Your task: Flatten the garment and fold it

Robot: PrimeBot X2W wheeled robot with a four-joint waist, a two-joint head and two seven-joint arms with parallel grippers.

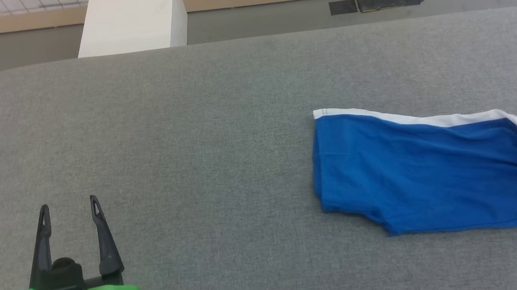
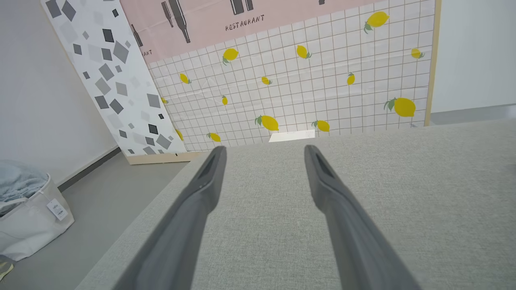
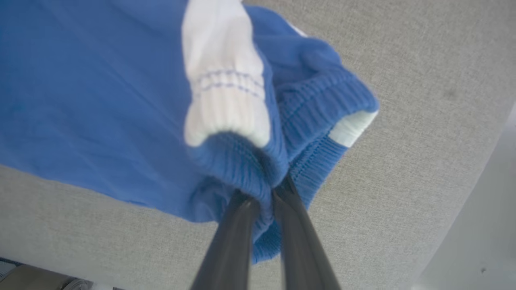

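Two grippers: your right gripper (image 3: 264, 195) pinches the garment (image 1: 424, 176) at its waistband (image 3: 318, 100), frame right. Folding stage, likely — the left gripper (image 1: 68, 203), lower left, spread wide, can stay idle while the right brings the waistband end over toward the hems next.

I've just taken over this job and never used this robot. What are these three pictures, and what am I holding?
You are driving a two-armed robot. The head view looks down at a grey cloth-covered table. The bright royal-blue thin fabric shorts with white trim lie on its right side, folded lengthwise. The other two views come from a camera on each wrist, looking along that arm's two dark fingers. The left gripper hovers open over bare table, holding nothing. The right gripper has its fingers shut on the shorts' ribbed waistband end, bunching it. Beyond the table stand a white box and a lemon-patterned panel.
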